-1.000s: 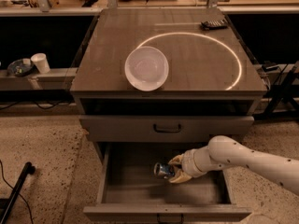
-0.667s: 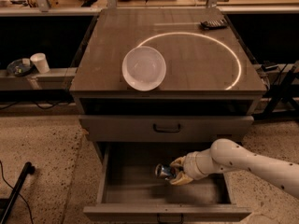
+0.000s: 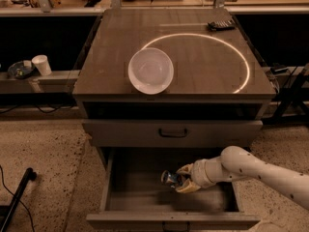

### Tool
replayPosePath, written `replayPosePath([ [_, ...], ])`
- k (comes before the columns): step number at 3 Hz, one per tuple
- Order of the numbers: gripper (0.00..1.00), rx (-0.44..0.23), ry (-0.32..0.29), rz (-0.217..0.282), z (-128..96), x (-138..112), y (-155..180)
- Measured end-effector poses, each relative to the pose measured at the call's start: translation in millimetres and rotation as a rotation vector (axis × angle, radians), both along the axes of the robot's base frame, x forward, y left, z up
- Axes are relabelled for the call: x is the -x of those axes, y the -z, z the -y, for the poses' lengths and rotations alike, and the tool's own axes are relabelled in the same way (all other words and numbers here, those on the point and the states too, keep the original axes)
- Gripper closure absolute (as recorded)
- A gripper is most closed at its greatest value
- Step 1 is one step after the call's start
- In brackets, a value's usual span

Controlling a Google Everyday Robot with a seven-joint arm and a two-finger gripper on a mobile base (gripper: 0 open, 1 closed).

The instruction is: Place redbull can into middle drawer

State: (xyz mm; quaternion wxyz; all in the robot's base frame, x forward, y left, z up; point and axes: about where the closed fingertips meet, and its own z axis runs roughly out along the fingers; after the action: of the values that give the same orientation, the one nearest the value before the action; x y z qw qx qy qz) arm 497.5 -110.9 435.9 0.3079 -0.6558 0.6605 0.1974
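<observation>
The middle drawer [image 3: 125, 197] is pulled open below the cabinet top, with a plain grey inside and a flat front panel. My white arm reaches in from the right. My gripper [image 3: 181, 180] is inside the drawer, right of centre, slightly open around the redbull can [image 3: 168, 178]. The small blue-and-silver can lies tilted between the fingers, low over the drawer floor. I cannot tell whether it touches the floor.
A white bowl [image 3: 150, 70] sits on the cabinet top [image 3: 207, 62]. A dark object [image 3: 221, 25] lies at the top's back right. The upper drawer [image 3: 173, 132] with a black handle is closed. A white paper cup [image 3: 42, 65] stands on a shelf at left. A black cable [image 3: 17, 197] lies on the floor.
The view has not shifted. My gripper stays inside the open drawer with the can between its fingers; its place in the drawer is about the same.
</observation>
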Motion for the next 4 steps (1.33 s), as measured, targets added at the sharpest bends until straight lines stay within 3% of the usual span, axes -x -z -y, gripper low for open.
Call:
replayPosePath([
  [3, 0.11, -0.002, 0.000, -0.002, 0.0, 0.0, 0.7],
  [4, 0.00, -0.002, 0.000, -0.002, -0.1, 0.0, 0.7],
])
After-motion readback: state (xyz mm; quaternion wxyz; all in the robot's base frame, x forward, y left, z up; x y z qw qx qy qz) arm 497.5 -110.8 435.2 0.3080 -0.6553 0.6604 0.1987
